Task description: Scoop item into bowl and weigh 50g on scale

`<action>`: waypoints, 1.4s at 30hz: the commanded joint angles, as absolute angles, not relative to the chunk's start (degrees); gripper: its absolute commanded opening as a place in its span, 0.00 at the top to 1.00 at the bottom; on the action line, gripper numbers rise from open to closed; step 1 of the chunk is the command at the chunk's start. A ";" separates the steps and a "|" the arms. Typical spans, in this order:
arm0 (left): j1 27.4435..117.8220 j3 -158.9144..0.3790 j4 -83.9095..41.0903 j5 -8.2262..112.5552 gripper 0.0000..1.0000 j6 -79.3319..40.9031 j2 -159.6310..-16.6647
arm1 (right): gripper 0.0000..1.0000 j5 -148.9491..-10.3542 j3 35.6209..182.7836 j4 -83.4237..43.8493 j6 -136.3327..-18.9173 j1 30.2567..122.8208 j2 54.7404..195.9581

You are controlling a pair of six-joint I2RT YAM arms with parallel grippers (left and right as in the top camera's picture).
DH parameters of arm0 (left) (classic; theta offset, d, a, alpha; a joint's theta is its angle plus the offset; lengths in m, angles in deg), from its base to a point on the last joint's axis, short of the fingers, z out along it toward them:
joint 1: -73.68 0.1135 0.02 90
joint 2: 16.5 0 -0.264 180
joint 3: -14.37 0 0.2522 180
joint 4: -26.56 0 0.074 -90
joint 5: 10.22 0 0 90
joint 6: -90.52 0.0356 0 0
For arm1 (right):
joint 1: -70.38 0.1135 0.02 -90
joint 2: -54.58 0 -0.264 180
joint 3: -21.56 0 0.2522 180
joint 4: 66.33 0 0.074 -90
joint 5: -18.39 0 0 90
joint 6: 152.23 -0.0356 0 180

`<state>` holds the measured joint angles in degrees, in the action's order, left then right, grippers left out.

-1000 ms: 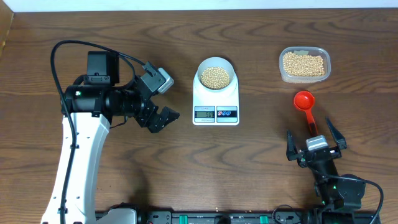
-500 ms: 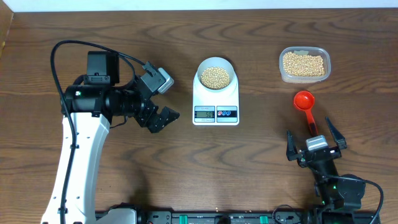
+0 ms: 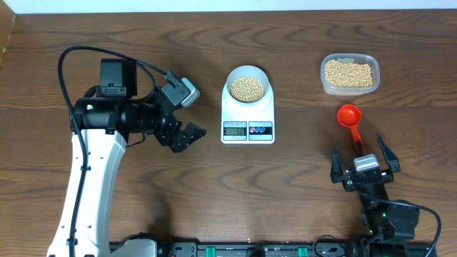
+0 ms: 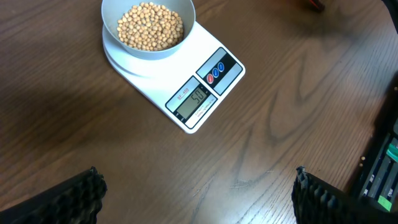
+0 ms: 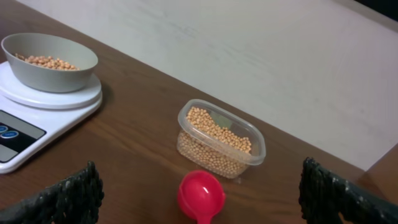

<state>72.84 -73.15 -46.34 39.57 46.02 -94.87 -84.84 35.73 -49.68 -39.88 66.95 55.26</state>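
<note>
Overhead: the bowl [image 3: 247, 69] of beans [image 3: 247, 88] stands on the scale [image 3: 248, 114]. The left gripper [image 3: 187, 114] and the right gripper [image 3: 361, 161] are both spread and hold nothing.
Left wrist: the display [image 4: 192, 99] reads 50.
Right wrist: the red scoop [image 5: 201, 196] lies near the tub [image 5: 181, 121].

Table [image 3: 300, 185] dark grained wood; scale [image 4: 160, 81] smooth white plastic; tub [image 5: 205, 154] clear plastic; scoop [image 5: 200, 194] glossy red.
</note>
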 commanded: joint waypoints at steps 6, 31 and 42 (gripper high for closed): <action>72.97 -73.50 -46.53 38.85 0.02 46.98 -94.30 | 0.01 -80.65 35.64 -49.20 -49.36 66.67 55.02; 72.97 -73.50 -46.53 38.85 0.02 46.98 -94.30 | 0.01 -71.95 35.64 -48.34 -58.35 66.67 55.02; 72.97 -73.50 -46.53 38.85 0.02 46.98 -94.30 | 0.01 -71.95 35.64 -48.34 -58.35 66.67 55.02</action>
